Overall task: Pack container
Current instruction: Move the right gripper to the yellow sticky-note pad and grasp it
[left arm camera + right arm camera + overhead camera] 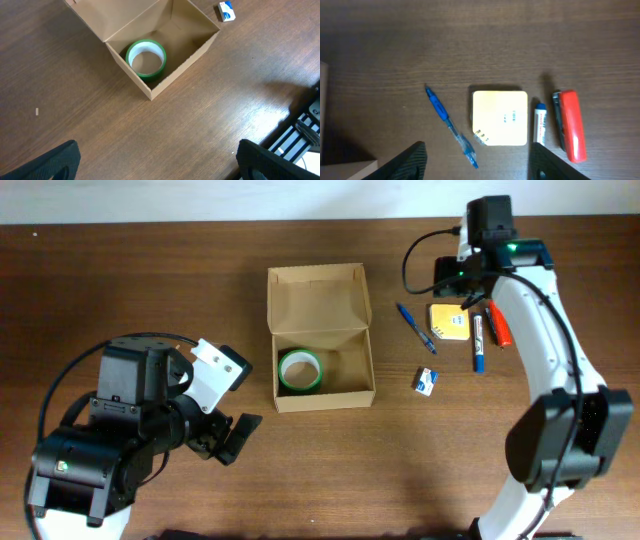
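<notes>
The tan cardboard box (350,367) stands mid-table with its flap lid open toward the back; it also shows in the left wrist view (187,60). A green tape roll (299,369) lies inside it at the left (145,59). My left gripper (232,435) is open and empty, front-left of the box (157,162). My right gripper (470,275) is open and empty, high above a yellow pad (500,118), a blue pen (451,125), a white marker (539,123) and a red stapler-like tool (568,125).
A small blue-and-white packet (426,381) lies right of the box, also in the left wrist view (227,10). The pad (449,321), pen (415,328), marker (480,342) and red tool (497,325) lie at the right.
</notes>
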Controlling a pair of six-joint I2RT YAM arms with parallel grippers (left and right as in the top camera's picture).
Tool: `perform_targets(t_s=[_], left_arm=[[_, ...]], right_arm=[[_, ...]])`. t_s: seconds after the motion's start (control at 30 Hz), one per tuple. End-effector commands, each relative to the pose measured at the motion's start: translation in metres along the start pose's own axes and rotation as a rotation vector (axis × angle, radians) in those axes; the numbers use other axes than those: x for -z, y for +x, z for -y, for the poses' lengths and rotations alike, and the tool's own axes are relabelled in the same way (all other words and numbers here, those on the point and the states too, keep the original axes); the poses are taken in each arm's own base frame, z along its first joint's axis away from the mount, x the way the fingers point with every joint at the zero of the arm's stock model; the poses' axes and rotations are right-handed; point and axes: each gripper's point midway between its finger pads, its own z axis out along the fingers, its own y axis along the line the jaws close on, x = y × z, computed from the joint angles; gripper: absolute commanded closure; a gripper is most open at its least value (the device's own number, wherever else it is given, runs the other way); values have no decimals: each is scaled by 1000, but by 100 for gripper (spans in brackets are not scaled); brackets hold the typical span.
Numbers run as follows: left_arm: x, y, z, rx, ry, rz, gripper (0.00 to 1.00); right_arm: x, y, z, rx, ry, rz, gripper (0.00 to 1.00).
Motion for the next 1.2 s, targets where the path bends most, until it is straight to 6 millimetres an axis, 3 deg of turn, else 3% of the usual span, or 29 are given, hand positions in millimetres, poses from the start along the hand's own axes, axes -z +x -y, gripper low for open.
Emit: perform_targets(t_s=[0.0, 0.4, 0.8, 1.17], left_arm=[[4, -3, -1, -20, -7, 12, 0], [4, -3, -1, -20, -8, 12, 0], [4, -3, -1, -20, -7, 12, 0], [4, -3, -1, -20, -7, 12, 0]], right_arm=[[-24, 6, 5, 24, 20, -41, 29], [-90, 33, 32, -31, 42, -162, 27], [-119, 37, 37, -59, 24, -168, 4], [-135, 52, 34, -129, -13, -224, 1]])
